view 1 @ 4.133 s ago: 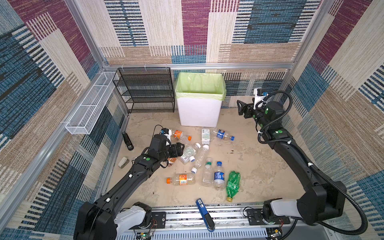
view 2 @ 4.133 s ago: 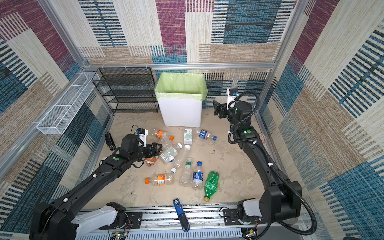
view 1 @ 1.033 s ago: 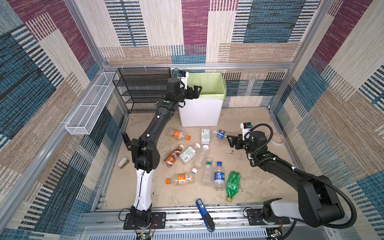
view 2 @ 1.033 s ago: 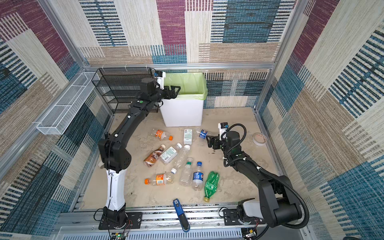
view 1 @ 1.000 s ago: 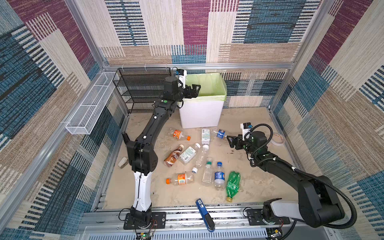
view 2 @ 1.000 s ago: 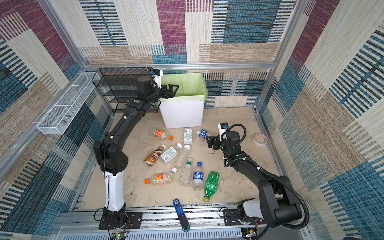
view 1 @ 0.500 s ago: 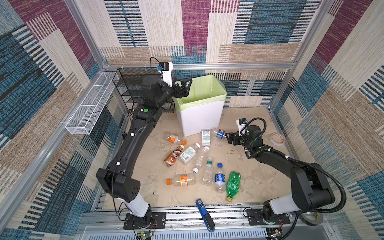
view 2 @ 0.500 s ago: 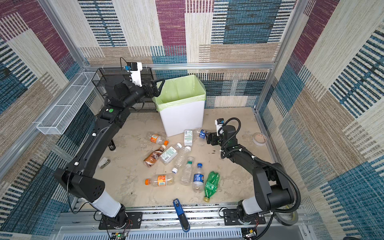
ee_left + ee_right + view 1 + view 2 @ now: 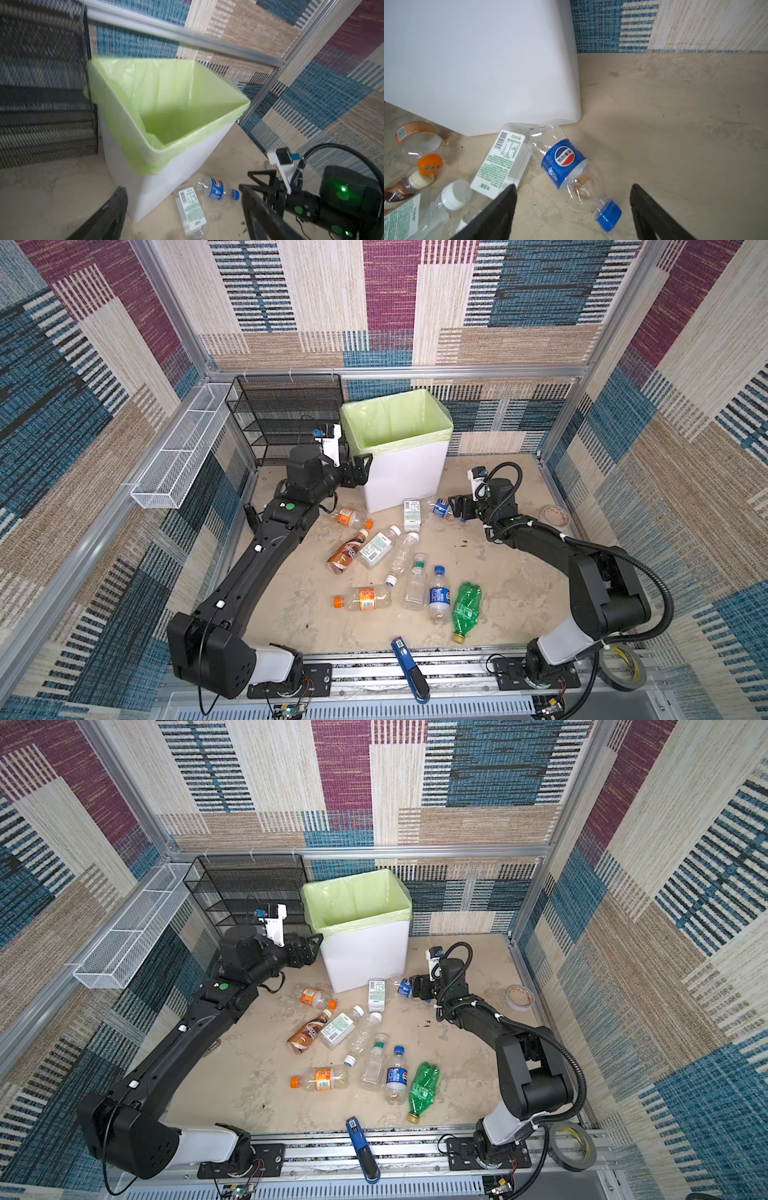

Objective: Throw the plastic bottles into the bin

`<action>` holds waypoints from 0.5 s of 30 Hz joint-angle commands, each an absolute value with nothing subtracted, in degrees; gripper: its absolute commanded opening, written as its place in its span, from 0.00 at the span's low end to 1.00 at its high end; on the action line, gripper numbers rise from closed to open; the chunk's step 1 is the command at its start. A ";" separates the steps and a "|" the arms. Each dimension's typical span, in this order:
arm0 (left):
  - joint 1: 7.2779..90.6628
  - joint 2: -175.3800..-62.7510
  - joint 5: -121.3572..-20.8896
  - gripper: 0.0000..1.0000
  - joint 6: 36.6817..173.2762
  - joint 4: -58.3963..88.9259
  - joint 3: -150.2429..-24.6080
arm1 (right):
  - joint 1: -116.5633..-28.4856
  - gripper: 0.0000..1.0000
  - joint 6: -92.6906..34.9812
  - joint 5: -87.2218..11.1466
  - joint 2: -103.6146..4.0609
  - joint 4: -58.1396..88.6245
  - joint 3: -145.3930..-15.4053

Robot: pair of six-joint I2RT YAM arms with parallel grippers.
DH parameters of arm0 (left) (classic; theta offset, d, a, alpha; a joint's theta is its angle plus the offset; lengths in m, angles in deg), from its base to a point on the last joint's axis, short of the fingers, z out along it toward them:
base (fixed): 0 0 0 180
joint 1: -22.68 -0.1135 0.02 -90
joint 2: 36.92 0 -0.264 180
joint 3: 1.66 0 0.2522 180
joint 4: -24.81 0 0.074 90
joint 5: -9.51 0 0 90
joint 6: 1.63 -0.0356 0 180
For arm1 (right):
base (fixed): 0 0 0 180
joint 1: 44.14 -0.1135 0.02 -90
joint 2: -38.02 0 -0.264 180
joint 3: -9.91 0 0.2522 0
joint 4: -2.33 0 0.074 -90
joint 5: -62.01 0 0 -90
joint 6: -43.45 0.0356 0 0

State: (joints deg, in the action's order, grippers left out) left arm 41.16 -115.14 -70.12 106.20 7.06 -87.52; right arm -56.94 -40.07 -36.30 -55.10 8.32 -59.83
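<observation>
Left gripper [image 9: 365,469] hangs beside the bin [image 9: 405,477], wide and empty. Right gripper [image 9: 456,510], low and wide, flanks a blue-capped bottle [image 9: 566,164] on beige tabletop [image 9: 511,585]; patchwork-fabric walls [image 9: 395,302]

blue-label bottle [image 9: 566,166] lying between spread jaws, beside white bin [image 9: 477,62]

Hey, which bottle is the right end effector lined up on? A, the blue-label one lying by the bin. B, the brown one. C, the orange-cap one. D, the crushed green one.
A: in the right wrist view the open right end effector faces the blue-label bottle, which lies beside the bin, ungripped.
</observation>
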 commanded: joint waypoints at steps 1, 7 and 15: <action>41.05 -115.04 -71.57 0.82 111.31 8.64 -83.22 | -56.09 0.86 -36.41 -34.12 -57.55 6.49 -63.69; 40.76 -118.75 -72.86 0.79 113.32 8.89 -79.69 | -53.90 0.86 -36.40 -35.29 -65.60 9.41 -74.91; 39.82 -129.04 -72.07 0.77 114.07 10.60 -83.12 | -53.72 0.85 -37.79 -36.87 -74.46 13.27 -86.80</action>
